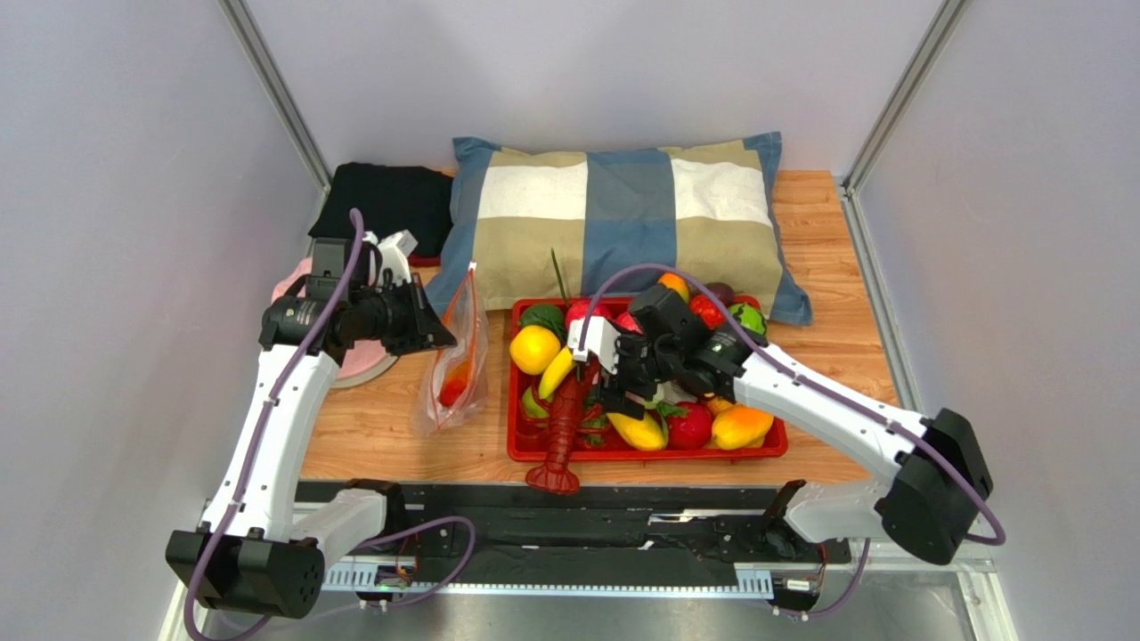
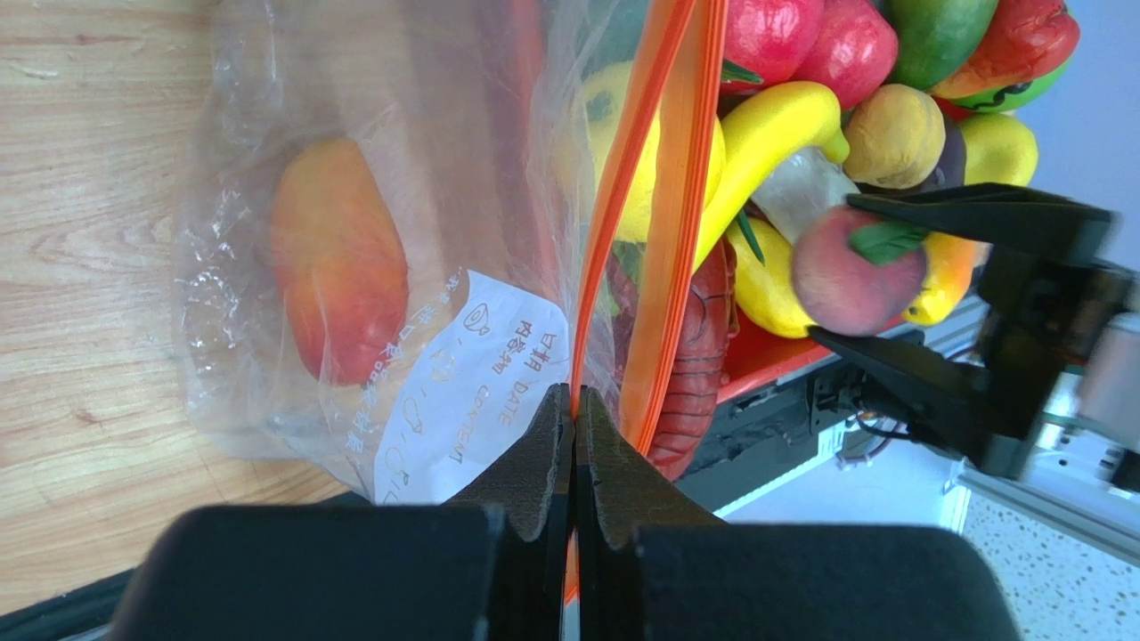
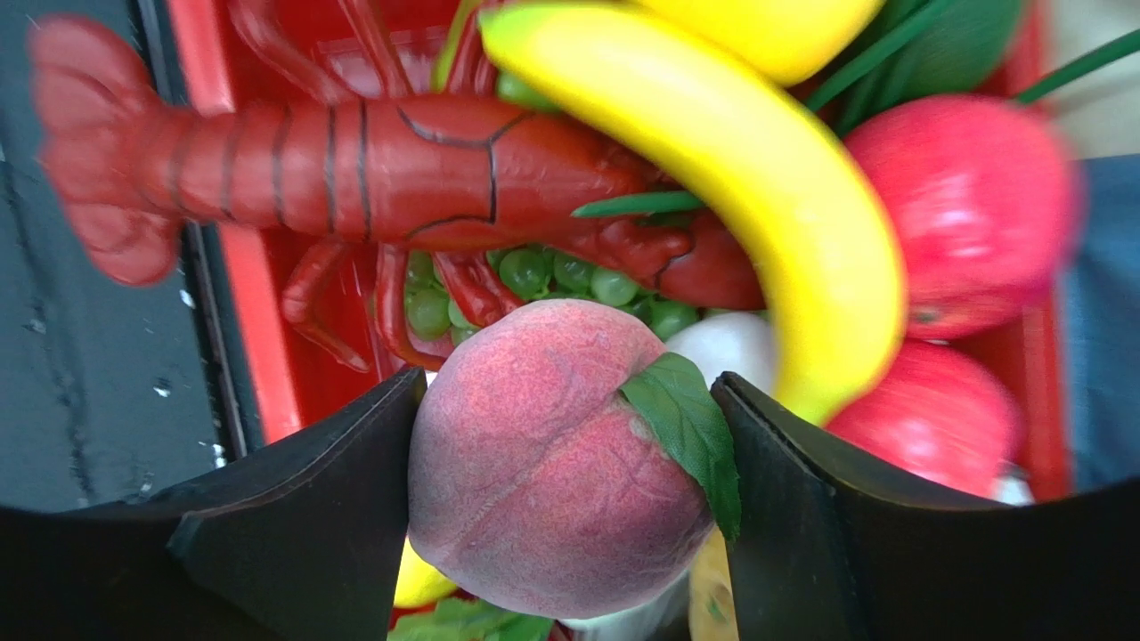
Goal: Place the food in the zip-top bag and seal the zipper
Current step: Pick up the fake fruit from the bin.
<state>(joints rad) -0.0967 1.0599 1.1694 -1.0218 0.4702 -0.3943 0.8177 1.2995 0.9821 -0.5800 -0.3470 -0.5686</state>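
Observation:
The zip-top bag [image 1: 455, 363] stands upright on the table, left of the red tray [image 1: 642, 456]. An orange-red mango [image 2: 337, 261] lies inside it. My left gripper [image 2: 574, 401] is shut on one side of the orange zipper [image 2: 673, 241]; the mouth is parted. In the top view it [image 1: 426, 329] is at the bag's upper left. My right gripper [image 3: 569, 381] is shut on a pink peach [image 3: 549, 461] with a green leaf and holds it above the tray's left part [image 1: 609, 374]. The peach also shows in the left wrist view [image 2: 857, 274], to the right of the bag's mouth.
The tray holds several toy foods: a yellow banana [image 3: 776, 200], a red lobster [image 1: 569, 430] hanging over the front edge, green grapes [image 3: 535, 274] and red fruits. A checked pillow [image 1: 616, 221] lies behind it, a black cloth [image 1: 388, 200] at back left, a pink plate [image 1: 351, 363] under the left arm.

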